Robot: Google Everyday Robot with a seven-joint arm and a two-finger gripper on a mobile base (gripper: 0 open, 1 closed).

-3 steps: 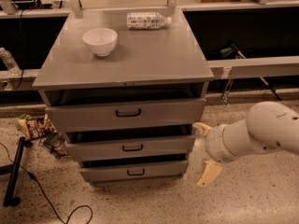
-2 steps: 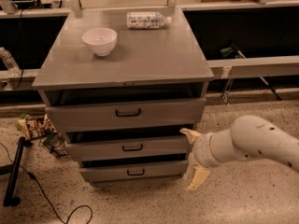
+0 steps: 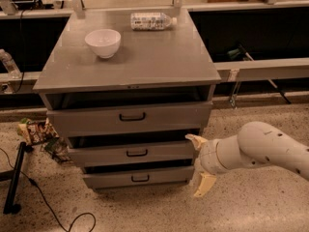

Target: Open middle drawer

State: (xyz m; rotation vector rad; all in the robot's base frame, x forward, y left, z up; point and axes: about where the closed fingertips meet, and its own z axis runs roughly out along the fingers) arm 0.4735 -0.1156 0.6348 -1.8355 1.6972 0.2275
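- Closer to the cabinet (image 3: 130, 71) than a second ago: gripper (image 3: 194, 166) carried leftward from out beyond the cabinet's right side to its front right edge. Most of that shift early, little since.
- Fingers spread wide, nothing between them. Upper one at the right end of the middle drawer (image 3: 96, 154), contact unclear; lower one down level with the cabinet's bottom drawer (image 3: 106, 180).
- No change in the middle drawer itself: same set in the cabinet front as before, not yet pulled.
- Judged from that: approach nearly done, grasp not begun. Well right of the handle (image 3: 136, 152), so probably a further move leftward along the cabinet front before any pull.
- Middle drawer: second of three in the cabinet, under the taller top drawer (image 3: 87, 122). Wide, grey, plain flat front, small black bar handle at centre.
- Dark gap above its front; interior hidden.
- On the cabinet top, a white bowl (image 3: 103, 41) and a bottle (image 3: 152, 21) on its side — no part in this.
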